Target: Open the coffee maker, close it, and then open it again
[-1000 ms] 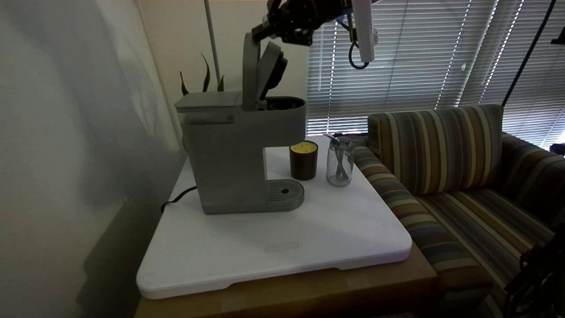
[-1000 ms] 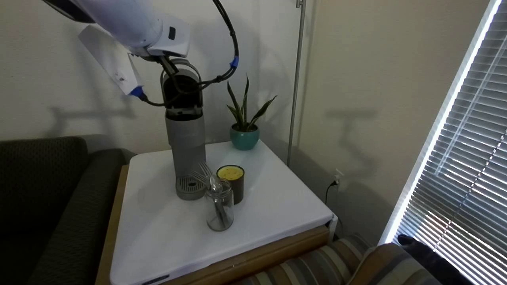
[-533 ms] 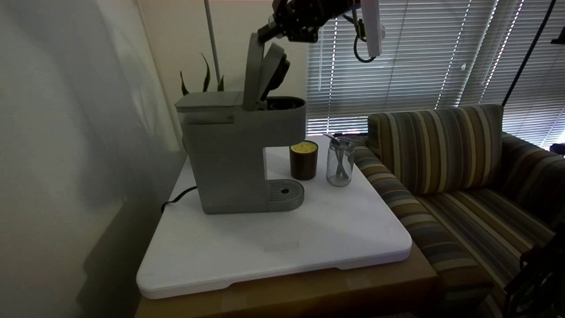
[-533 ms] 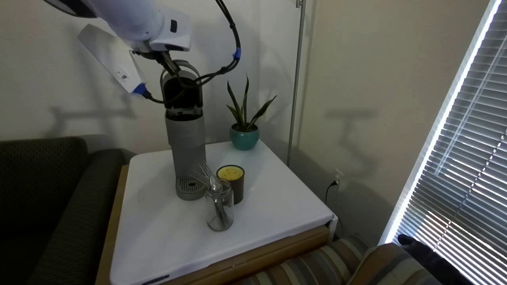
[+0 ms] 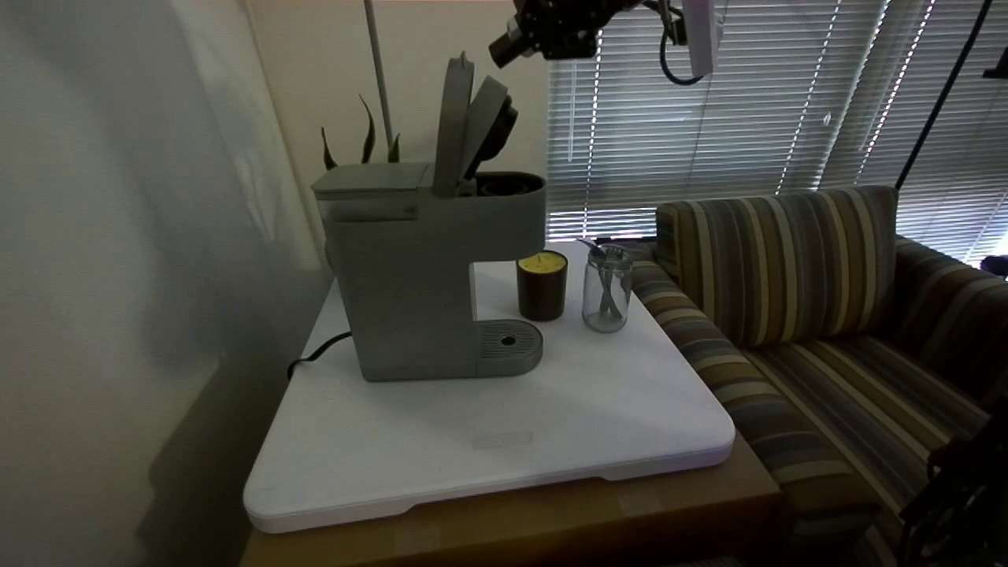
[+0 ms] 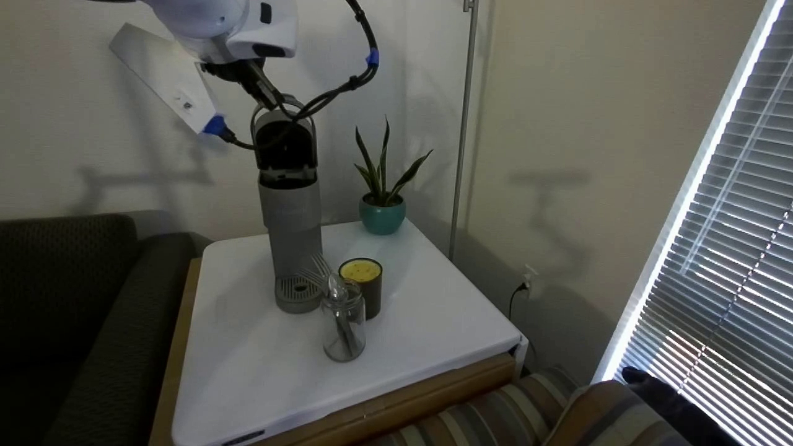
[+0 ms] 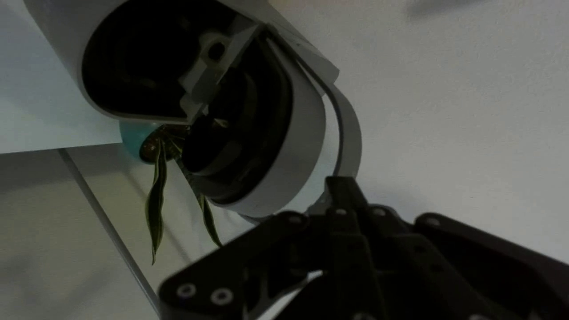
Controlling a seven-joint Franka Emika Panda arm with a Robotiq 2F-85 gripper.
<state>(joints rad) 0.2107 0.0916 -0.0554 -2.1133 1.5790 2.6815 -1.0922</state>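
I see the coffee maker (image 5: 409,291) standing upright on the white bench (image 5: 441,465), and it is open: its lid (image 5: 482,122) is raised and leans a little toward the front. Behind the lid rises the handle (image 5: 452,118), a curved loop, and the wrist view shows it going around the edge of the lid with a gap. Under the lid there is the dark opening (image 5: 505,186) of the machine, and below, at its front, the rounded drip base (image 5: 512,354) rests on the bench.

The claw (image 5: 506,50) is in the air near the top of the handle, but apart from it, a little higher than the lid. Its fingers (image 7: 343,193) are together, pressed one against the other. The white arm (image 6: 214,28) is overhead, and black cables (image 6: 354,82) hang in a curve at its side.

On the same bench a dark cup (image 5: 542,298) with a yellow filling stands near the drip base, and just beside the cup is a glass jar (image 5: 624,279). Forks (image 6: 321,266) and a spoon (image 6: 336,288) lean in the jar and stick out above its rim. In an exterior view I find also a plant (image 6: 384,164) in a turquoise pot (image 6: 382,219), at a far corner of the bench. A black cord (image 5: 319,350) runs from behind the coffee maker to the edge of the bench. A thin grey pole (image 6: 463,130) stands upright near the bench. A striped sofa (image 5: 776,268) is just beside the bench, with blinds (image 5: 646,157) behind it.
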